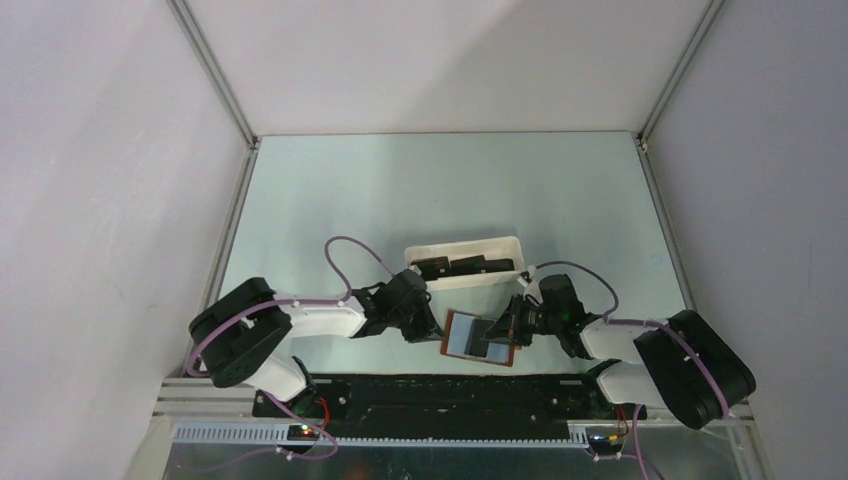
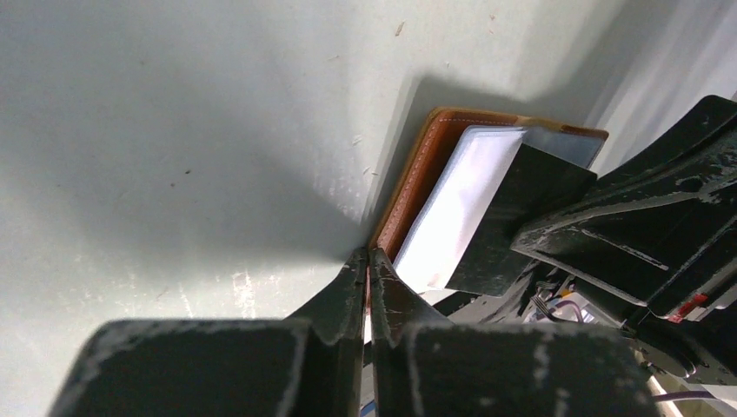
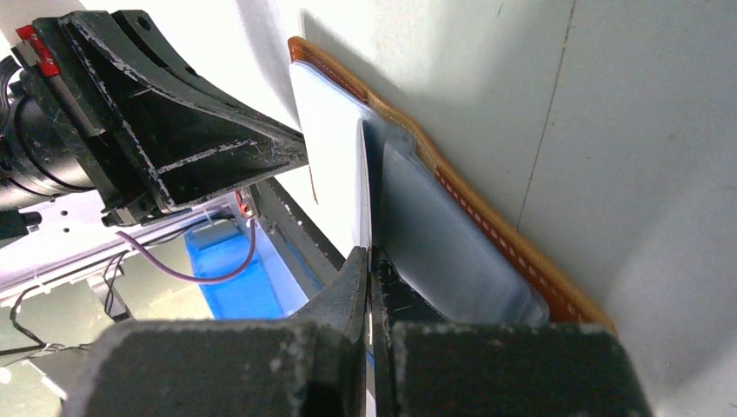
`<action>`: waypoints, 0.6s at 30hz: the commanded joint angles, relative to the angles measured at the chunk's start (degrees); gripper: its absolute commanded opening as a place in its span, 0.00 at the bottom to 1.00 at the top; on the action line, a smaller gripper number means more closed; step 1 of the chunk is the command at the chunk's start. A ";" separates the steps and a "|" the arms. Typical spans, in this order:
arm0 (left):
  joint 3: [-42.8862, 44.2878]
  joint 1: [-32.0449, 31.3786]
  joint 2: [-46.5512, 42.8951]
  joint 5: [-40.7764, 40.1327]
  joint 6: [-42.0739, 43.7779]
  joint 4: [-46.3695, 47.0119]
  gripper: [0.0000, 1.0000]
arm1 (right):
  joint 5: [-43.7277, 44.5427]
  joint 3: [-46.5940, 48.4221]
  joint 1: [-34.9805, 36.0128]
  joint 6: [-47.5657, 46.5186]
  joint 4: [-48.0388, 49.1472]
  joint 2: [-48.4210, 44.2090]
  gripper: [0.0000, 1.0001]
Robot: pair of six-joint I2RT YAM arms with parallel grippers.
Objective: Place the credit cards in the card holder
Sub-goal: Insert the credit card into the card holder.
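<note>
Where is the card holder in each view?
Top external: card holder lower centre, lying open.
Left wrist: card holder right of centre, slanting upward.
Right wrist: card holder diagonal, top centre to lower right.
Shared landmark: dark credit card over its pockets.

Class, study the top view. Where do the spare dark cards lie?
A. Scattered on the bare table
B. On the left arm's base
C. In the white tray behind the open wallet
C: the cards lie inside the tray, just beyond the wallet.
</note>
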 commanded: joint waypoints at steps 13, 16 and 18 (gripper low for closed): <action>1.17 0.05 2.07 1.09 0.17 -0.69 0.00 | -5.34 5.90 1.52 -1.23 10.18 17.17 0.00; 0.77 -0.03 1.40 0.80 -0.25 -0.72 0.00 | -3.90 7.32 2.60 -2.06 7.12 15.36 0.19; 0.34 0.04 0.94 0.41 -0.60 -0.73 0.00 | -2.42 8.12 3.69 -2.83 3.27 13.16 0.34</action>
